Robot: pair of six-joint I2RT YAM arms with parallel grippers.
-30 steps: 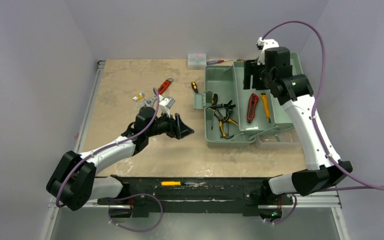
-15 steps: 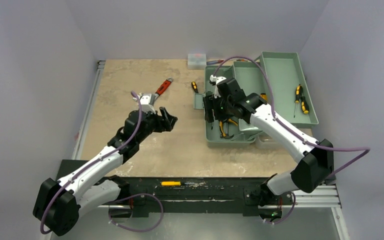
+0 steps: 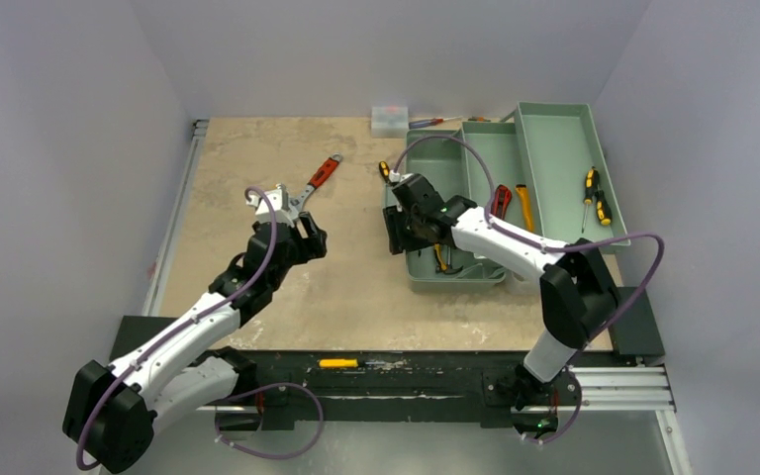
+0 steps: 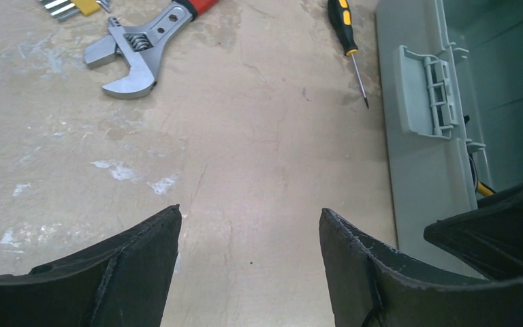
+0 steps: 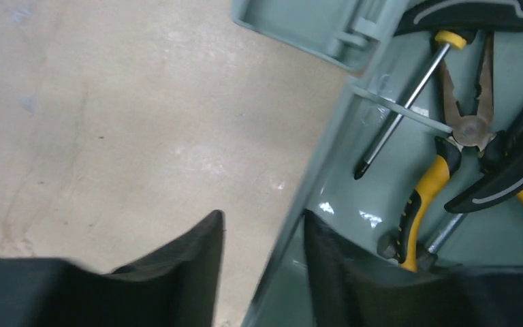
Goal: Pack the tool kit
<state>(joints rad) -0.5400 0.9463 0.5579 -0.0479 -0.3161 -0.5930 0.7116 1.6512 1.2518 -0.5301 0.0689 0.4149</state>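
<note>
The sage-green toolbox (image 3: 426, 158) stands open right of centre, with its inner tray (image 3: 554, 148) lying out at the back right, holding two screwdrivers (image 3: 594, 193). Yellow-handled pliers (image 5: 449, 170) and a screwdriver (image 5: 398, 116) lie inside the box. My right gripper (image 3: 394, 236) is open and straddles the box's left wall (image 5: 293, 218), one finger outside, one inside. My left gripper (image 3: 313, 237) is open and empty over bare table (image 4: 248, 218). A red-handled wrench (image 4: 136, 58) and a yellow-black screwdriver (image 4: 349, 41) lie beyond it.
A small white box (image 3: 390, 117) sits at the back edge, with a screwdriver (image 3: 433, 123) beside it. Red (image 3: 501, 198) and yellow (image 3: 524, 198) knives lie in the toolbox. Its latch (image 4: 432, 88) hangs on the left wall. Hex keys (image 4: 68, 7) lie by the wrench.
The tray has stayed at the back right. My right gripper has moved from the back of the box to its left wall. My left gripper has drawn back to the left.
</note>
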